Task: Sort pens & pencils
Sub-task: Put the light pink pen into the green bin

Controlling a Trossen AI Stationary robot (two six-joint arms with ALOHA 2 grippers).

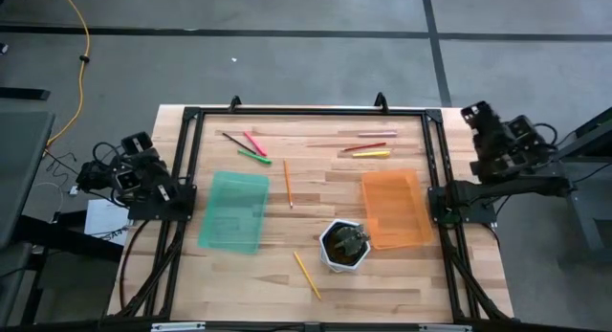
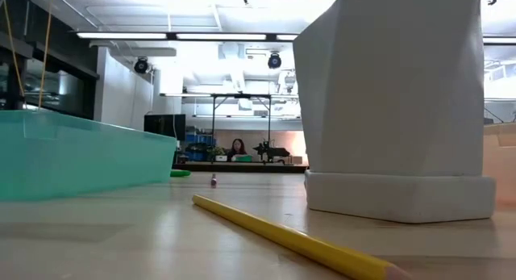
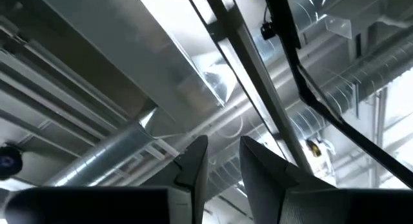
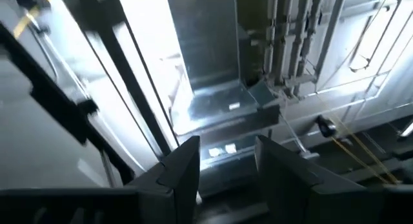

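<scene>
High view: wooden table, grey floor.

Pens and pencils lie scattered flat on the table, unsorted.

Left arm: black, blocky housings bunched beside the bench's left edge, thin dark cables looping off it
Right arm: black too, chunky joints and one long straight link, beside the bench's right edge, wires curling by its upper joint
Left fingers: two dark wedge-shaped blades, matte, tapering to pale-edged tips, a narrow gap between
Right fingers: two dark angular wedges, flat faces, a wider gap between
Wrist bodies: flat black slabs below each pair of fingers
</scene>
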